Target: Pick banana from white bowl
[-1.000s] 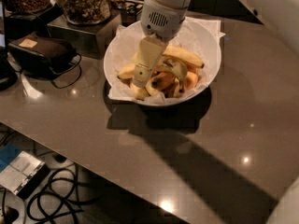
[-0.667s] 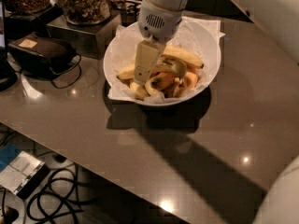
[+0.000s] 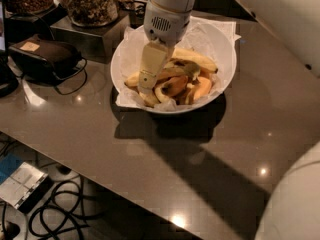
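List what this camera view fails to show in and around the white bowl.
- Camera view: the tool, down in the left of the large round paper-lined white bowl, hides part of the long bruised yellow banana.
- Lowest fruit: buried under the orange and yellow fruit pieces.
- Glass snack jar: top cut off by the upper edge.

The claw [image 3: 146, 80] hung low in the left half of the bowl [image 3: 231, 76], its tip lost among the fruit. It covered the left part of the banana [image 3: 175, 72], whose dark end blurred into the pieces around it. The arm [image 3: 167, 9] hid the bowl's far rim and ran out at the top edge. The jars [image 3: 90, 4] behind were cut off there too. Cables [image 3: 50, 219] below the worktop [image 3: 100, 134] ran off the bottom-left corner.
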Controlling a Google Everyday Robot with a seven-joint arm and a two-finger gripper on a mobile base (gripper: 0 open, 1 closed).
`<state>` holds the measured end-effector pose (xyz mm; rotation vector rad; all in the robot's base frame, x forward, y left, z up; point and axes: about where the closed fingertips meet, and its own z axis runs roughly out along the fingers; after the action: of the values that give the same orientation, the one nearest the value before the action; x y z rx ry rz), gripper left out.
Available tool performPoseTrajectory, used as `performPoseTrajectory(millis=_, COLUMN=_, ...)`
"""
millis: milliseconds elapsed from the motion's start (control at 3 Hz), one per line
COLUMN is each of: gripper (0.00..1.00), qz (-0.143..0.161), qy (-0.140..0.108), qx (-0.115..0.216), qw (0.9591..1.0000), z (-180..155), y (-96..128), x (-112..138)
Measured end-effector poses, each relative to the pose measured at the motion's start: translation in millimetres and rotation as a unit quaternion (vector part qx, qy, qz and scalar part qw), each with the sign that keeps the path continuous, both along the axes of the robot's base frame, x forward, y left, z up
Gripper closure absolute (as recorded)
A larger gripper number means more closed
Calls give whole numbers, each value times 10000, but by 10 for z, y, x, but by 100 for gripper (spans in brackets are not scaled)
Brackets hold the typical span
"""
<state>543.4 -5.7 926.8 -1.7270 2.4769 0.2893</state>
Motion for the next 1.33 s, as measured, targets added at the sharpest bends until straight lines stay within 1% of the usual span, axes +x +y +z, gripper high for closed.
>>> performPoseTrajectory(millis=333, gripper=21, qz=-23, qy=-33, qx=-14, qw=10000, z=14, y=-15, x=16)
performPoseTrajectory(millis=667, gripper=19, qz=-152, qy=-247, qx=-9, qw=9996, z=151, y=-107, x=54)
performPoseTrajectory(millis=1000, gripper=20, qz=-254, qy=-538, qx=32, qw=9982, z=361, y=-195, x=66)
performPoseTrajectory(millis=1333, gripper=18, qz=-292, qy=-681, qx=-16, qw=9972, z=445, y=-223, x=67)
